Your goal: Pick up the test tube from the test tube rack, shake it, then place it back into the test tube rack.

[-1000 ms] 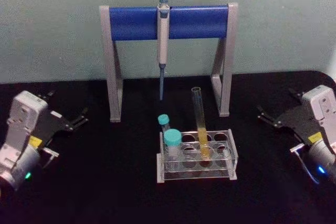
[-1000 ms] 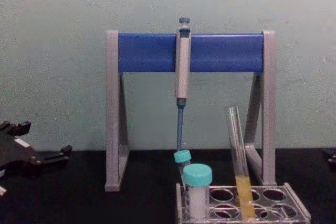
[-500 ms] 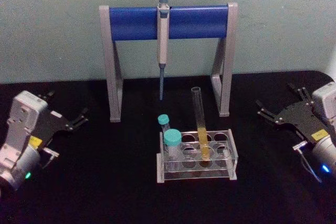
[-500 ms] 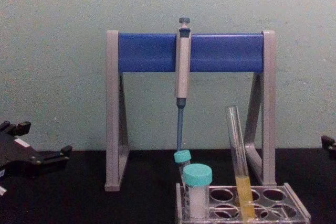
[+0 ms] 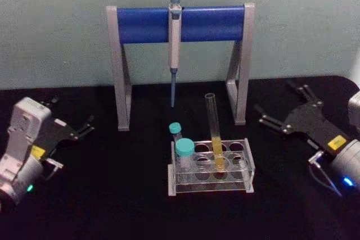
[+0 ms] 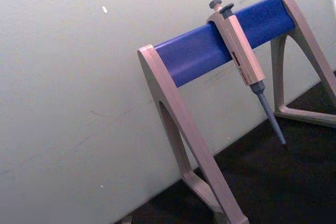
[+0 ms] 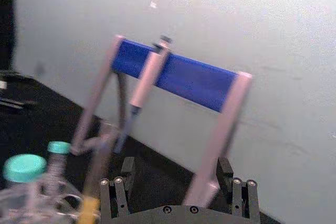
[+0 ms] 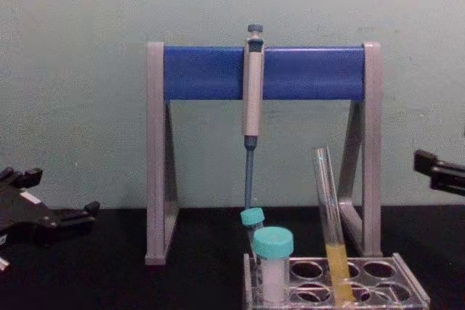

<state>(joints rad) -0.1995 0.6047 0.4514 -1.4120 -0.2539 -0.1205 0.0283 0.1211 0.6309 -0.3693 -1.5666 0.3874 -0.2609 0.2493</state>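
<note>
Glass test tube point(image 5: 214, 133) in rack point(image 5: 248, 168) | right claw point(image 5: 275, 103) spread, apart | left claw point(image 5: 71, 114) parked

test tube rack point(image 8: 407, 282): chest view's bottom edge is cutting off its lower part
right gripper point(image 8: 436, 170): chest view's right edge is cutting most away
test tube point(image 7: 90, 206): smearing in right wrist view

A grey-legged pipette stand point(image 5: 143, 25) with a blue crossbar stands near the back edge of the black table point(image 5: 112, 195). A grey pipette point(image 5: 175, 43) hangs tip-down from the bar's middle. Nearer the table's middle, a wide teal-capped tube point(image 5: 184, 153) stands just in front of a thinner teal-capped vial point(image 5: 176, 131).
</note>
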